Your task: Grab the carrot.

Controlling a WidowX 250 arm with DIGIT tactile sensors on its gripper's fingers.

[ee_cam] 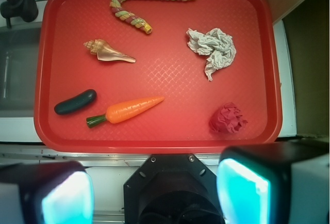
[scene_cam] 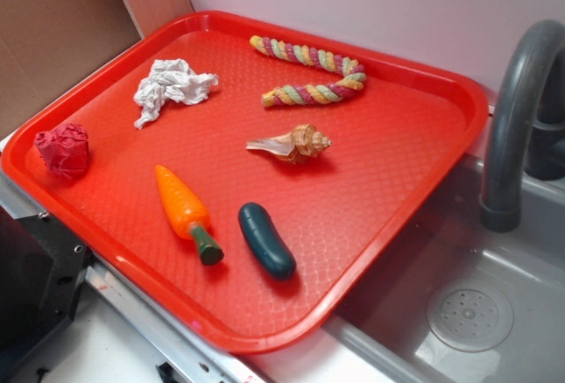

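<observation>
The orange ridged carrot (scene_cam: 181, 203) with a dark green stem stub lies flat on the red tray (scene_cam: 388, 215), near its front edge; it also shows in the wrist view (ee_cam: 131, 110), tip pointing right. My gripper (ee_cam: 154, 195) is open and empty, high above the scene and back over the robot's black base, well short of the carrot. Its fingers (ee_cam: 242, 190) show teal pads at the bottom of the wrist view. The gripper is out of the exterior view.
On the tray lie a dark green pickle toy (scene_cam: 266, 239) beside the carrot's stem, a seashell (scene_cam: 296, 145), a twisted rope toy (scene_cam: 313, 72), crumpled white paper (scene_cam: 172, 85) and a red paper ball (scene_cam: 64, 149). A grey sink with faucet (scene_cam: 516, 118) is at right.
</observation>
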